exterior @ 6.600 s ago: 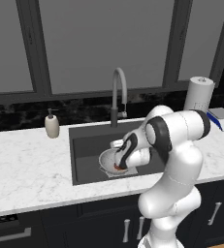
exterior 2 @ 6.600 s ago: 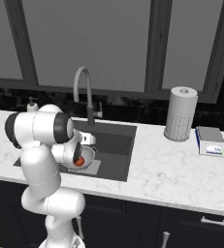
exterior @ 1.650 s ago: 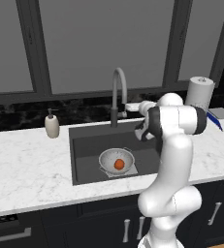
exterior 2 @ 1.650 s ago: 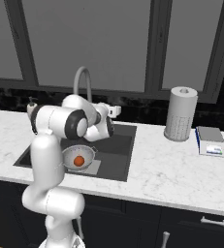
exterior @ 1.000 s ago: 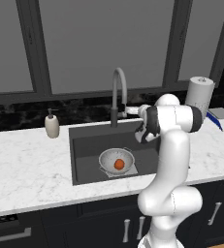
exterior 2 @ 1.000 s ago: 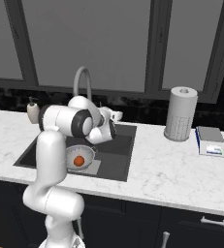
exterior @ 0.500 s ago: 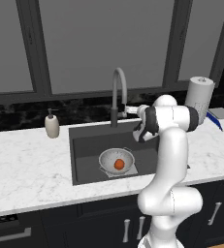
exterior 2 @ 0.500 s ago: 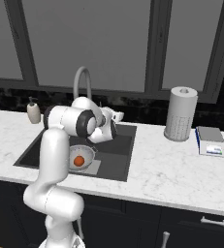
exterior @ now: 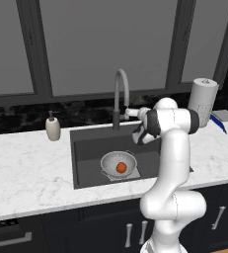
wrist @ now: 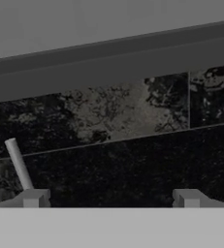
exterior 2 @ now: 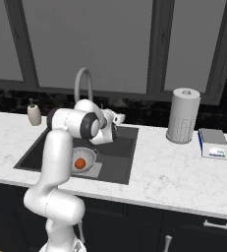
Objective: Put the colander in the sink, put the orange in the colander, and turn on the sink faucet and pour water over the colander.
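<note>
Nearby things: one cream soap dispenser (exterior: 53,129) stands on the white marble counter (exterior: 26,170) at about 9 o'clock from the sink (exterior: 88,148); one paper towel roll (exterior: 203,103) stands upright at about 3 o'clock, with one small scale (exterior 2: 212,143) lying flat beyond it.
Backdrop: dark speckled backsplash (wrist: 118,121) runs under the window frames (exterior: 31,49).
In the way: the white arm's (exterior: 172,163) upright link covers the right part of the sink in the left base view; in the right base view the arm crosses the sink's left half.
Counts: one colander (exterior: 118,164), one orange (exterior: 121,168), one sink faucet (exterior: 121,96), one sink.
Colander: sits upright on the light grey square at the sink's bottom, toward the front.
Orange: rests inside the colander, near its middle (exterior 2: 79,163).
Faucet: rises at the sink's back rim, spout arching forward over the basin.
Gripper (exterior: 129,113): held high at the back of the sink, just right of the faucet's stem and pointing toward the back wall.
Gripper state: the fingers (wrist: 33,197) stand wide apart in the hand view, with nothing between them.
Hand view detail: a thin pale rod (wrist: 18,164) slants up beside the left fingertip; what it belongs to cannot be told.
Task things from the gripper: colander and orange lie well below and nearer, at about 7 o'clock in the left base view; the faucet stem stands just beside it at 9 o'clock.
</note>
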